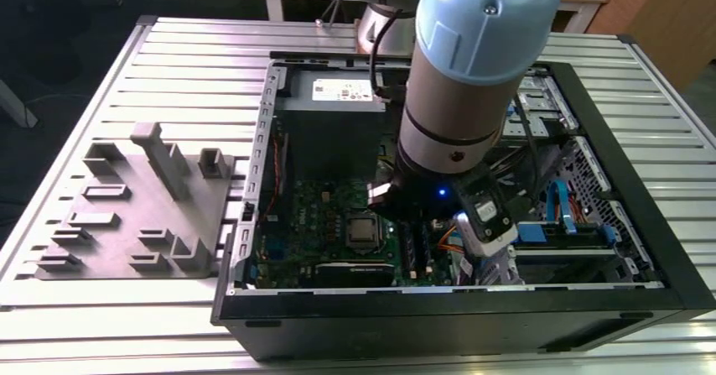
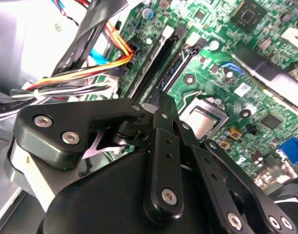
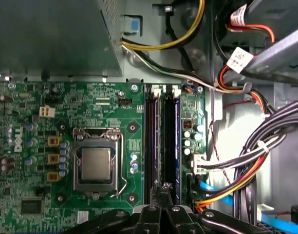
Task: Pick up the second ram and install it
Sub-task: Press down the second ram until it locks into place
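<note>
The hand (image 2: 163,105) was low inside the open PC case (image 1: 626,182), fingers together and clamped on the second ram (image 3: 171,141), which stood edge-down at the memory slots (image 3: 151,141) beside the CPU socket (image 3: 96,163) on the green motherboard (image 3: 37,102), w/ cables (image 3: 266,146) nearby

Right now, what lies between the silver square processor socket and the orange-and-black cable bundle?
In the first wrist view, long black memory slot rails run between the socket and the cable bundle.
</note>
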`<action>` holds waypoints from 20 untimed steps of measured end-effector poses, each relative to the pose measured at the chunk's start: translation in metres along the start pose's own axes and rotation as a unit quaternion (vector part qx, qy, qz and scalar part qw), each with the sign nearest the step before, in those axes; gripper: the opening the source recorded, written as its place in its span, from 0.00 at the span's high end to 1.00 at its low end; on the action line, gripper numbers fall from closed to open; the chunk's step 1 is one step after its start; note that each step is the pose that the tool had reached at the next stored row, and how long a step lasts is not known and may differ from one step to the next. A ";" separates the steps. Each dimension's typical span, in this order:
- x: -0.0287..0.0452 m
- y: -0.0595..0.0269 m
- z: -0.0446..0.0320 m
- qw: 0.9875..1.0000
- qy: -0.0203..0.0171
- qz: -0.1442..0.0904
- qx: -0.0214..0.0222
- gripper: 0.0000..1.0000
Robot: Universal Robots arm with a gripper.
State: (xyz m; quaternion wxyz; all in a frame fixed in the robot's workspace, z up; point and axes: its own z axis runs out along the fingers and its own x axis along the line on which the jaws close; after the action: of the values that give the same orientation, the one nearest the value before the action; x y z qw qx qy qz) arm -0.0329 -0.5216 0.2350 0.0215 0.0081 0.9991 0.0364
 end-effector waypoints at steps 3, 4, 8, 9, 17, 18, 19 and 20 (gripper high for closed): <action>-0.0001 -0.0036 -0.0002 1.000 0.000 0.000 0.000 0.93; -0.0001 -0.0047 -0.0003 1.000 0.000 0.000 0.000 0.93; -0.0001 -0.0065 -0.0001 1.000 0.000 0.000 0.000 0.93; -0.0001 -0.0066 0.0005 1.000 0.000 0.000 0.000 0.93; 0.0001 -0.0106 0.0051 1.000 0.000 0.000 0.000 0.93; 0.0001 -0.0107 0.0061 1.000 0.000 0.000 0.000 0.93; 0.0001 -0.0108 0.0068 1.000 0.000 0.000 0.000 0.93; 0.0001 -0.0109 0.0069 1.000 0.000 0.000 0.000 0.93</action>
State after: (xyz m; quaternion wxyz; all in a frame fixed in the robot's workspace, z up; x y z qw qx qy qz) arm -0.0329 -0.5319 0.2273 0.0214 0.0080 0.9991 0.0364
